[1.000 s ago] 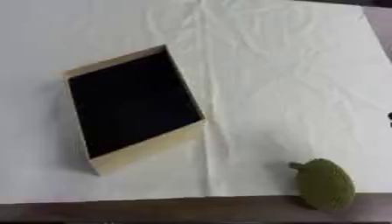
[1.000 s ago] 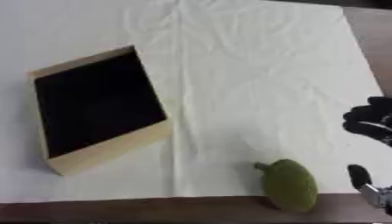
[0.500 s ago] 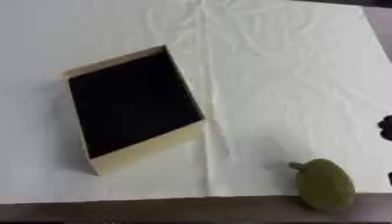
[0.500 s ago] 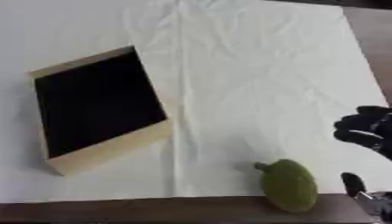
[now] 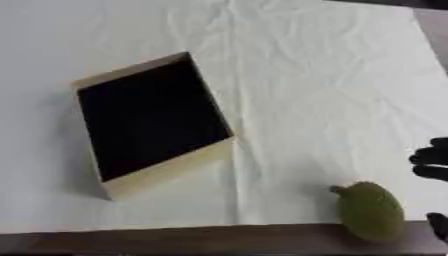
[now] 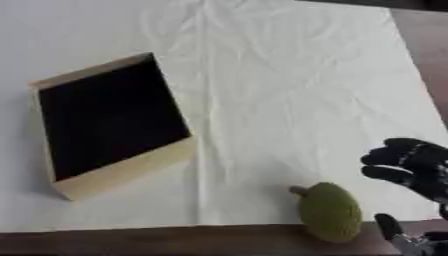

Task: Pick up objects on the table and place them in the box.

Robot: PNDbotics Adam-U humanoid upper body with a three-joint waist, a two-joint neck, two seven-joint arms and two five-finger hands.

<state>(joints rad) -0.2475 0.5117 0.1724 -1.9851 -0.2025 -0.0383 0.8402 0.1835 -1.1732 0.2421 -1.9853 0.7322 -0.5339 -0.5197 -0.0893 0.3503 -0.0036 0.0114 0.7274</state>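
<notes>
Right hand (image 6: 418,170) released, fingers relaxed, near green fruit (image 6: 329,211); box (image 6: 122,176) well apart

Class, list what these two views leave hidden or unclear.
- Box interior: plain black in both views, so its contents cannot be told.
- Right hand: cut off by the right edge; wrist and arm unseen.
- Left hand: in neither view.
- Green fruit: blurred, kind unclear.

Creased white cloth (image 5: 332,75), pale wooden-looking box (image 5: 166,167) lined matt black, rough green fruit (image 6: 331,212).
</notes>
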